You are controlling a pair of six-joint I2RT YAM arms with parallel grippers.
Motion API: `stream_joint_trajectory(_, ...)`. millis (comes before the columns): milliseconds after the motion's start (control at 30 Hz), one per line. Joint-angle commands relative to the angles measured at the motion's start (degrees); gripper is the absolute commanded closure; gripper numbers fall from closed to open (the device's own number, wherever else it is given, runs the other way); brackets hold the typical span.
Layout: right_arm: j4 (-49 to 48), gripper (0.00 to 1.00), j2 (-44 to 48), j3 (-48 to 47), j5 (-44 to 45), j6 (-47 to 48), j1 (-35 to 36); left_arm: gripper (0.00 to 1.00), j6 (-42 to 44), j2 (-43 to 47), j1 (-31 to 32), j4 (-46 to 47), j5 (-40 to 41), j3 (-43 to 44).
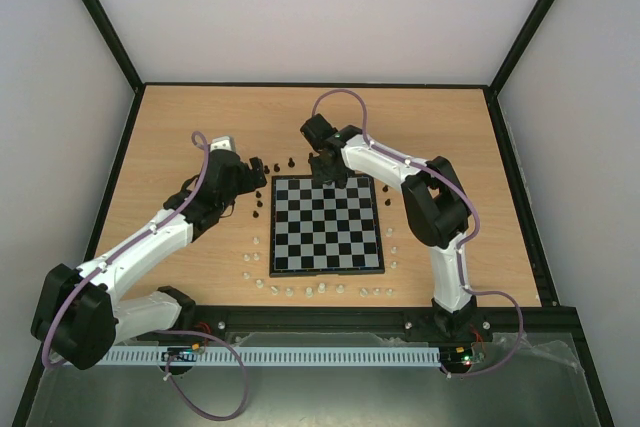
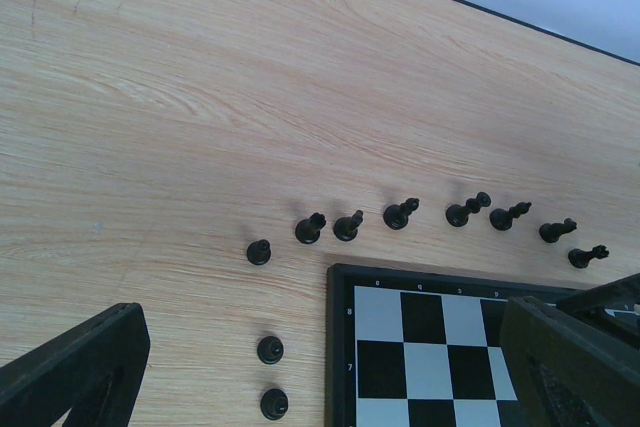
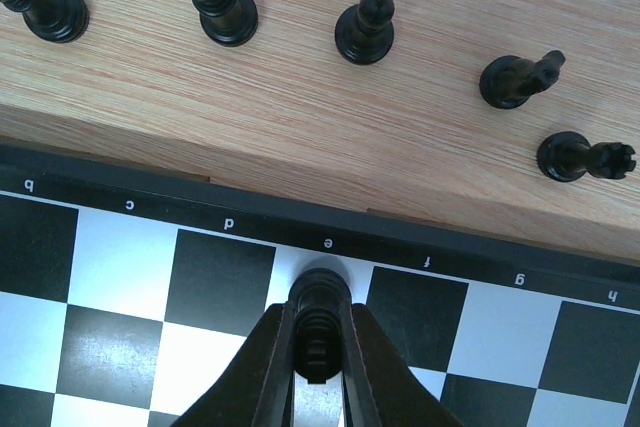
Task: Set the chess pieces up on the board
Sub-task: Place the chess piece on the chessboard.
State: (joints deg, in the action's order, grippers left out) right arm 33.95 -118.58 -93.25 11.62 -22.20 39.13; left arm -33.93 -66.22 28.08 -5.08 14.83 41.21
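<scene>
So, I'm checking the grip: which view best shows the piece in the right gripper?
Right wrist: the black piece sits clamped in the right gripper on the board's e-file edge. Top view: gripper hides it. Left wrist: not visible.

Looks like a robotics lab test cell: plain white walls (image 1: pixel 300 7) and black struts (image 1: pixel 100 19) at upper left and right, wood-grain table (image 1: pixel 200 117) at center, 2 arms (image 1: pixel 150 237) bolted by a slotted rail (image 1: pixel 320 356) at the bottom (purple cables (image 1: pixel 215 402) looping loose).
</scene>
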Motion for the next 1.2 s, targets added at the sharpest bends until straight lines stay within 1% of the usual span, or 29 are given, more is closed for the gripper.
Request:
stream_joint_trajectory(0, 2.25, 0.89, 0.55, 1.71, -2.38, 0.49, 0.49, 0.01, -0.22, 0.03, -0.04, 0.29, -0.13, 1.25)
stream_joint_trajectory(333, 2.05, 0.88, 0.90, 2.23, -2.49, 0.49, 0.50, 0.01, -0.25, -0.07, -0.04, 0.33, -0.32, 1.30)
stream_joint_trajectory(467, 2.33, 0.81, 0.73, 2.35, -1.68, 0.33, 0.48, 0.01, -0.17, -0.16, -0.04, 0.41, -0.33, 1.25)
stream_joint_trajectory(667, 1.70, 0.65, 1.94, 2.37, -1.51, 0.22, 0.50, 0.01, -0.20, -0.14, -0.04, 0.42, -0.50, 1.32)
stream_joint_trajectory(767, 1.45, 0.60, 3.13, 2.37, -1.22, 0.45, 0.48, 0.01, -0.20, -0.03, -0.04, 0.42, -0.52, 1.16)
stream_joint_trajectory(900, 0.78, 0.50, 6.93, 2.36, -0.99, 0.57, 0.50, 0.01, 0.17, -0.26, -0.04, 0.56, -0.61, 1.24)
stream_joint_trajectory(933, 0.39, 0.45, 8.50, 3.03, -1.02, 0.65, 0.50, 0.01, 0.33, -0.35, -0.04, 0.64, -0.79, 1.25)
stream_joint_trajectory(1000, -1.56, 0.33, 12.37, 5.56, -1.22, 0.75, 0.50, 0.01, 0.71, -0.53, -0.04, 0.93, -1.32, 1.18)
stream_joint_trajectory(1033, -2.86, 0.24, 14.78, 7.03, -0.93, 0.71, 0.50, 0.01, 0.90, -0.66, -0.04, 1.12, -1.44, 1.16)
stream_joint_trajectory(1067, -4.25, 0.06, 17.09, 8.65, -0.45, 0.56, 0.46, 0.01, 1.15, -0.71, -0.04, 1.20, -1.54, 1.14)
stream_joint_trajectory(1100, -5.54, 0.00, 19.60, 10.43, -0.04, 0.40, 0.33, 0.01, 1.46, -0.80, -0.04, 1.21, -1.68, 1.10)
stream_joint_trajectory(1167, -6.98, 0.01, 23.65, 12.93, 0.84, -1.27, 0.01, 0.01, 2.06, -0.72, 0.01, 1.28, -2.07, 1.25)
